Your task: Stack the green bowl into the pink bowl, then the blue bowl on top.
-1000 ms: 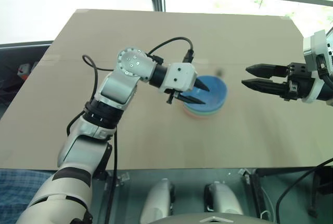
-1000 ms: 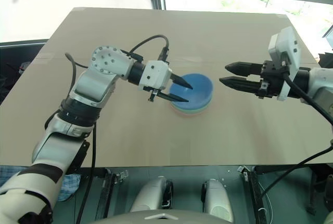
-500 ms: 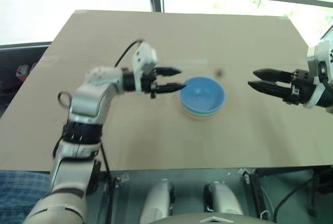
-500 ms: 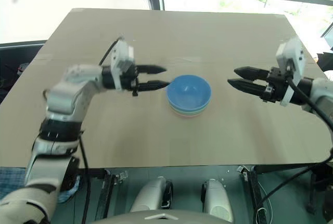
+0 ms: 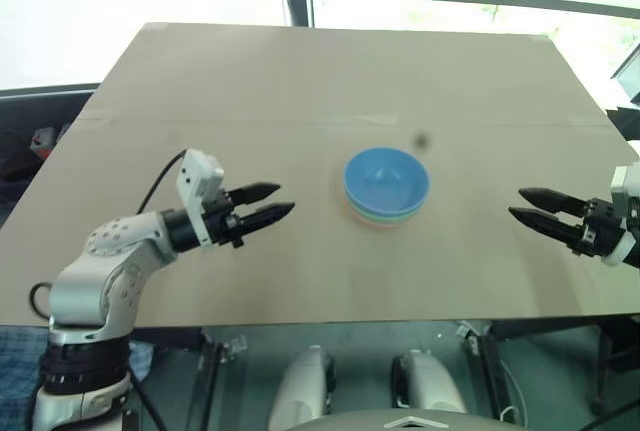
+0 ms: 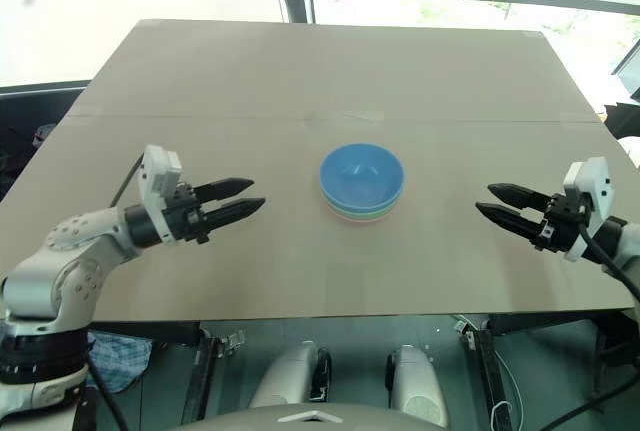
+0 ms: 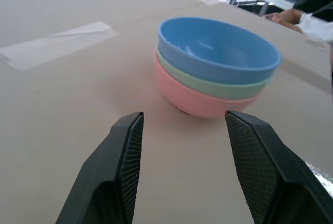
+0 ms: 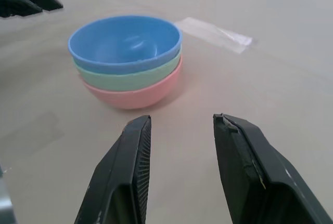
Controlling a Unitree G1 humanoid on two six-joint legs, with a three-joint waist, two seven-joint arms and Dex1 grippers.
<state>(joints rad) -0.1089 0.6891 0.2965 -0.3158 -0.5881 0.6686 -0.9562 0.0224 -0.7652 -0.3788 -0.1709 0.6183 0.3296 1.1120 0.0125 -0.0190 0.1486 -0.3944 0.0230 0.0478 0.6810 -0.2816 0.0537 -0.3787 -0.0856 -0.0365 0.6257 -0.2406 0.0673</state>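
**Three bowls stacked, both arms still moving off to the sides**

So the stack looks done to me. The pink bowl (image 7: 205, 102) sits on the table (image 5: 300, 81) at the bottom, the green bowl (image 7: 208, 82) is nested in it, and the blue bowl (image 7: 218, 50) sits on top of that. From the head camera you mostly see blue, with thin green and pink rims peeking out underneath. It looks level in both wrist views, no obvious tilt.

The left gripper (image 5: 262, 204) is out to the left of the stack, fingers parted with nothing between them, pointing roughly toward the bowls. The right gripper (image 5: 538, 207) is on the opposite side, also spread and empty, pointing back at the stack. Neither one touches a bowl; there's bare table between each set of tips and the stack.

As for the one relation that matters if anything else has to happen: the stack lies straight ahead of both grippers, about in the middle between them. The left one looks a bit nearer, the right a bit further off, but it's close. Bowls are round, so no long axis to line up with; either arm could just go straight in at the rim.

My read is there's nothing left to grab.
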